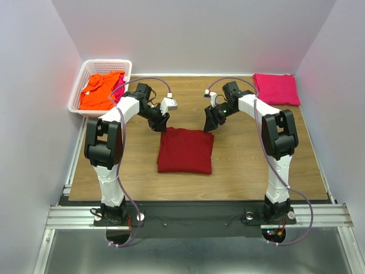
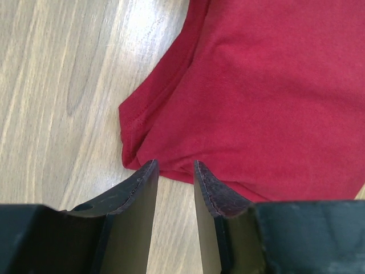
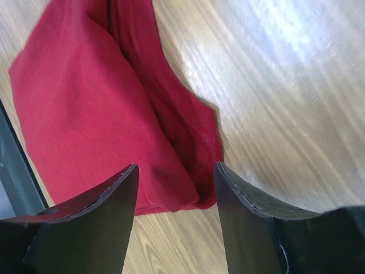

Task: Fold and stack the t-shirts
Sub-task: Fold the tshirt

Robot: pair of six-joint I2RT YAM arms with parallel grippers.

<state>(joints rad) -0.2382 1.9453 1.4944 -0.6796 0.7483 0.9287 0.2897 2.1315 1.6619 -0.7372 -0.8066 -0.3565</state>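
No readable text, no labels, no brands, no numbers, no signs

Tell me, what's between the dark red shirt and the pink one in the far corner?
Just bare wooden table, with the right arm reaching across above it, as the top view shows.

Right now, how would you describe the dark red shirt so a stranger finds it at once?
Look at the wooden table. In its middle lies the dark red t-shirt, folded into a flat rectangle. The orange shirt sits in the white basket, the pink shirt in the far right corner.
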